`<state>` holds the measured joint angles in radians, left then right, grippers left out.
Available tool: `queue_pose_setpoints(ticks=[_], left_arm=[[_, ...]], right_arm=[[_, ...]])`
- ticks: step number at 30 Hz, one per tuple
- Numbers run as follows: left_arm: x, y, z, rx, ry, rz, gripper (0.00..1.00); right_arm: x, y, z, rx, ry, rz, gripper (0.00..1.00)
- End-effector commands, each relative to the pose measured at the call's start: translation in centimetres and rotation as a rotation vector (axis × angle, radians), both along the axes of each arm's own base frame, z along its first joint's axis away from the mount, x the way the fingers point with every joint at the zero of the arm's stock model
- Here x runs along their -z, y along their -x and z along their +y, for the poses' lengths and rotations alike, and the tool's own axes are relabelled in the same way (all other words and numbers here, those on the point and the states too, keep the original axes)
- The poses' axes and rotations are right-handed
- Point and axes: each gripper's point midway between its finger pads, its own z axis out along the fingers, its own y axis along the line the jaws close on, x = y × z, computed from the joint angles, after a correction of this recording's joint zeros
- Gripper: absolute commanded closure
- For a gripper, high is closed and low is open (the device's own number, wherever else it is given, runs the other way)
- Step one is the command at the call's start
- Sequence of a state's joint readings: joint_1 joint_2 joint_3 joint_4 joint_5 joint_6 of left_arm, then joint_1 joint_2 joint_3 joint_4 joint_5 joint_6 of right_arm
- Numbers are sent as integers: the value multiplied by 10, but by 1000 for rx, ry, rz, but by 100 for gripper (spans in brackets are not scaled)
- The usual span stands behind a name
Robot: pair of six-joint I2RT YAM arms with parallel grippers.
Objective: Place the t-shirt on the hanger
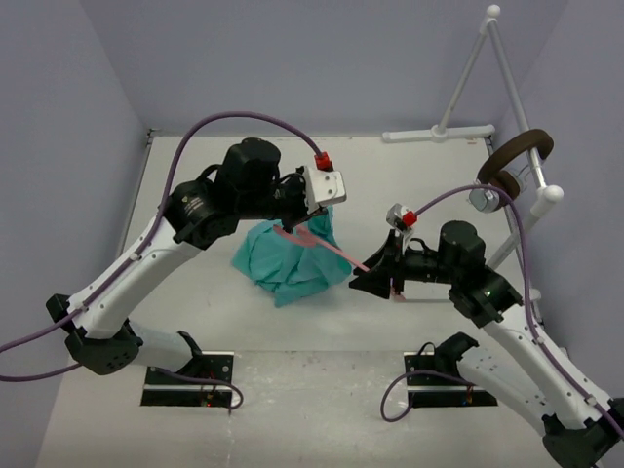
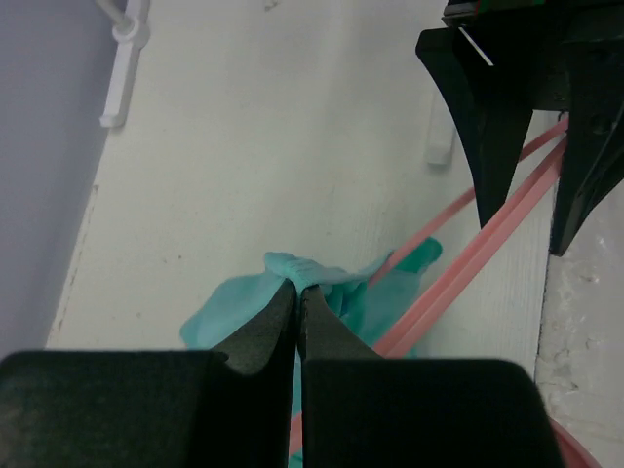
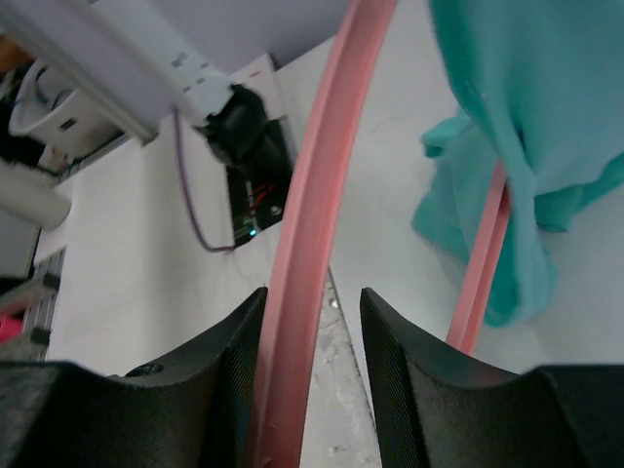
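The t-shirt (image 1: 288,263) is found bunched near the desk's middle, its top pinched in the fully closed left gripper (image 2: 297,286) directly above, while the hanger (image 1: 338,253), running into the cloth, is straddled toward the right edge by the part-open right gripper (image 3: 312,302).

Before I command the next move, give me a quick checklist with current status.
1. The left gripper pinching the t-shirt: ok, shut on a fold.
2. The right gripper clamped on the hanger: cannot tell; a gap shows beside the bar.
3. The hanger threaded inside the t-shirt: cannot tell; one arm runs into the cloth.
4. The t-shirt spread out: not ok, bunched.
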<state>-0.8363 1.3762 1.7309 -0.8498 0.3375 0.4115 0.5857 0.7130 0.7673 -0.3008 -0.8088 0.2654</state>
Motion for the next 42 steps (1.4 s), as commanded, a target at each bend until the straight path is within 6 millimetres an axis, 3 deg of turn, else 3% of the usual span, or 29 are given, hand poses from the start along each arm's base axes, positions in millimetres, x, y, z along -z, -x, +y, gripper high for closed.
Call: queue_pose_setpoints(ticks=[1,4,6,9,13,17,22,27,33,42], left_arm=[[-50,-31,36,-295,84,-172,100],[-53,-55,56,-455,53,-252,100],[-51,-65,54,-476,54,-291,100],[-43,-78,49,-489,51,-311,100],[-33,-97,38,-444,111,-234,100],[-12,-120,39,-440,110,-176,100],[12,-123,37,-398,73,-158,100],[44,-117,35,-346,21,-104,100],[76,-124,42,-392,-10,-66,100],[82,-127,43,-396,7,-43,100]], right_arm=[[7,-21,-6,151,-42,103,100],[12,4,-6,49,-70,117,100],[8,32,-8,-60,-94,123,100],[-6,57,-18,-101,-134,76,100],[-18,40,-38,137,-127,11,100],[-8,41,-45,169,-74,29,100],[-13,51,-45,126,-98,11,100],[-40,54,-53,162,-136,-66,100],[-64,52,-52,156,-144,-104,100],[-63,45,-46,131,-114,-102,100]])
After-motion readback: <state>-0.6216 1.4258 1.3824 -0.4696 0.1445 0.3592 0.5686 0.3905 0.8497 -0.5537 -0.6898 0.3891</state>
